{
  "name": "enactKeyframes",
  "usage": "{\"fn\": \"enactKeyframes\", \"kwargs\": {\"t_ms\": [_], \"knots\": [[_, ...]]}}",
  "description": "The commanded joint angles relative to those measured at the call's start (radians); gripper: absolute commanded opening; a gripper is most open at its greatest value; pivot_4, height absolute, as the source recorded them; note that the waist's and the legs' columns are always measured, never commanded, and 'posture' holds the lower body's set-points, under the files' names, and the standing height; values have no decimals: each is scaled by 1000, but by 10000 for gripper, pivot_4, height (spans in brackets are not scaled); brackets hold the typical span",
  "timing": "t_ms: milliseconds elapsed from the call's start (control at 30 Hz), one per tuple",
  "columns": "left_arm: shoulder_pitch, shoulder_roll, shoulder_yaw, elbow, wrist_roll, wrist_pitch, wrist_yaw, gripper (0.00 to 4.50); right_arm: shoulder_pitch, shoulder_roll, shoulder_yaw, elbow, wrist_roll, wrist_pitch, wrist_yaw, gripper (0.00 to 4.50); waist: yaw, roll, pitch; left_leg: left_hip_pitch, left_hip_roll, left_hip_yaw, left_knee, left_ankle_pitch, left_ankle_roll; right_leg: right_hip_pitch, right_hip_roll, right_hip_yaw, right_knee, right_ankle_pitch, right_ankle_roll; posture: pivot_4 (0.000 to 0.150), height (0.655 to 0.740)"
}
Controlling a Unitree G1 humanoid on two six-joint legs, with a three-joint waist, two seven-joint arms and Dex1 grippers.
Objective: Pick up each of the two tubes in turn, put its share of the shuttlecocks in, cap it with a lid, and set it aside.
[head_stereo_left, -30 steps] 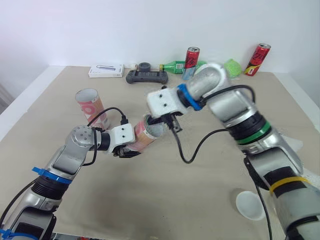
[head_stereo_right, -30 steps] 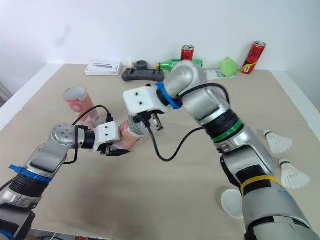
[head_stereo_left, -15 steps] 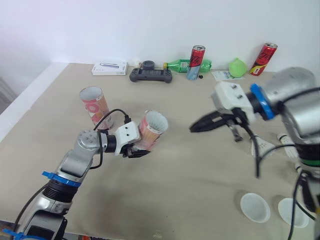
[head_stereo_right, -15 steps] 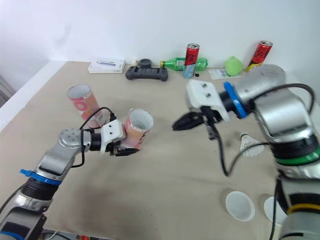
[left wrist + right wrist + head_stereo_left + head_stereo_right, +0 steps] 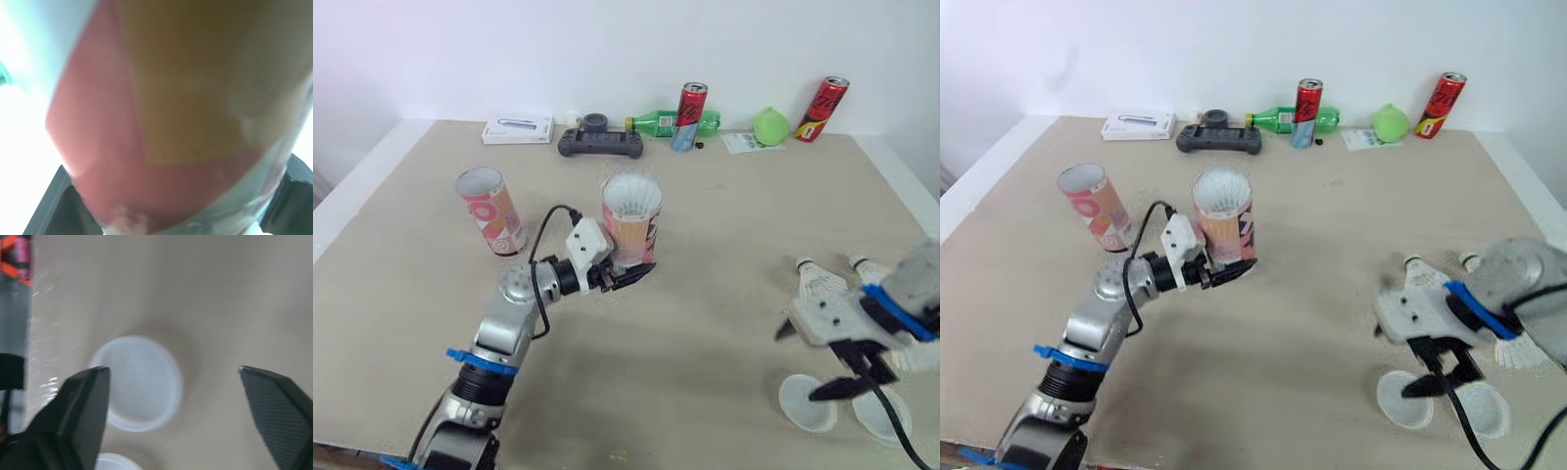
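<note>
Pink-and-orange tube (image 5: 631, 220) is sitting upright in your left hand (image 5: 628, 276), with the fingers clamping its lower part. Its open mouth is facing up and something white is showing inside, can't tell what. You're holding it over the middle of the bench (image 5: 705, 245), slightly toward the left edge. The second tube (image 5: 490, 209) is standing on the bench nearer the left edge, upright, well apart from the held one. Your right hand (image 5: 173, 369) is hovering by the front right corner, fingers spread wide and straddling a white lid (image 5: 806, 403) from above; can't tell if it's touching. Another lid (image 5: 881, 416) is lying just beside it, toward the right edge. A shuttlecock (image 5: 815, 282) is lying near the right edge just behind that hand, and a second shuttlecock (image 5: 864, 266) beside it is partly hidden by the arm. A red can (image 5: 689, 116), a green bottle (image 5: 656, 125) and a game controller (image 5: 599, 144) are sitting along the back edge.
</note>
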Motion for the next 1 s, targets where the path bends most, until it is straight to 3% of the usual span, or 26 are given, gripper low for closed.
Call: {"fn": "enactKeyframes", "kwargs": {"t_ms": [33,433,567,600,633,700,800,900,1000], "knots": [[23,-19,-9,13,19,-87,36,30328,33,-4,-48,12,-70,-60,-53,44482,1,0,0,0,1,0,0,0,-1,0,1,0,0,0,0,1500,7400],[76,3,-61,197,78,-156,36,30328,33,108,20,12,-157,-8,-130,44482,1,0,0,9,5,6,1,2,-2,6,8,3,0,4,-2,1500,7400],[78,4,-67,194,66,-131,24,30328,51,118,46,34,-183,-13,-127,28916,1,0,-1,11,5,6,2,1,-2,9,8,3,0,3,-4,1500,7400],[76,5,-70,195,64,-122,20,30328,52,124,55,48,-193,-19,-128,22212,1,0,-1,11,5,6,2,1,-2,9,8,3,0,2,-5,1500,7400],[74,5,-73,198,65,-117,18,30328,53,130,63,61,-203,-27,-130,21367,1,-2,-3,11,5,6,2,1,-2,9,8,3,0,2,-5,1500,7400],[71,5,-73,203,68,-116,17,30328,54,138,68,76,-217,-39,-130,10540,1,-6,-8,12,5,5,1,1,-2,10,8,2,-1,2,-5,1500,7400],[62,5,-69,213,71,-119,21,30328,57,143,67,80,-216,-43,-127,1688,1,-14,-12,14,6,5,1,1,-2,11,9,2,-1,1,-7,1500,7400],[56,8,-67,223,71,-116,21,30328,58,146,61,80,-201,-41,-119,651,1,-15,-14,14,6,5,2,1,-2,12,8,2,-1,1,-7,1500,7400],[54,10,-69,229,75,-120,19,30328,-27,166,6,55,-78,40,-73,651,1,-15,-14,14,6,5,1,1,-2,12,7,2,-1,1,-7,1500,7400]]}}
